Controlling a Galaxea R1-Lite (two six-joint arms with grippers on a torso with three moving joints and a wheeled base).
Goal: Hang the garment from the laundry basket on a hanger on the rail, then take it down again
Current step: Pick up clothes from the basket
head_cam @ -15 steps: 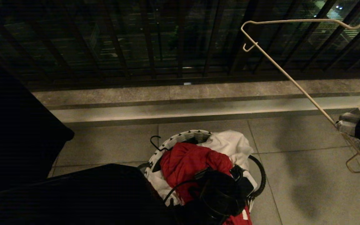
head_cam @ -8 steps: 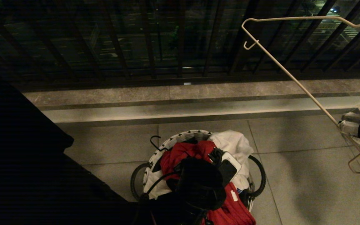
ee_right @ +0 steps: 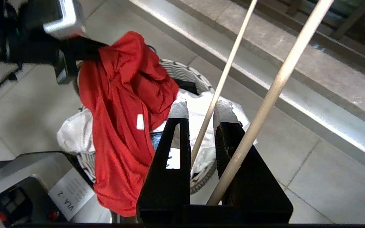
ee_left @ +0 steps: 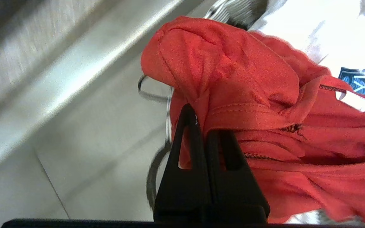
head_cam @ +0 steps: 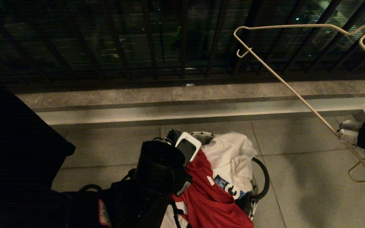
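The garment (head_cam: 211, 196), a red T-shirt, hangs bunched from the left claw (ee_left: 201, 126) above the laundry basket (ee_right: 187, 74), its lower folds trailing down over the basket's contents. In the left wrist view the claw's two black fingers (ee_left: 188, 139) are pressed together on a fold of the red cloth near a stitched hem, and a small white label shows on the fabric. From the head view the left arm's dark wrist housing covers the pinch point, with the shirt spilling out beneath it toward the near side of the basket.

A white T-shirt (head_cam: 233, 152) lies in the basket just beside the red one, a dark blue printed patch showing at its edge. The basket's black-and-white patterned rim and a thin black loop handle (head_cam: 263, 177) show around the clothes. The basket stands on the pale tiled floor (head_cam: 296, 177), near a stone ledge (head_cam: 182, 95) below dark railing bars (head_cam: 150, 41).

Well to the right, the right claw (ee_right: 200, 110) holds the hanger (head_cam: 284, 82), a thin cream wire one. Its pale-tipped fingers close narrowly around one wire, and a second wire runs across in front of the claw. The hanger is tilted, one small upturned hook high against the railing and the other low by the claw.
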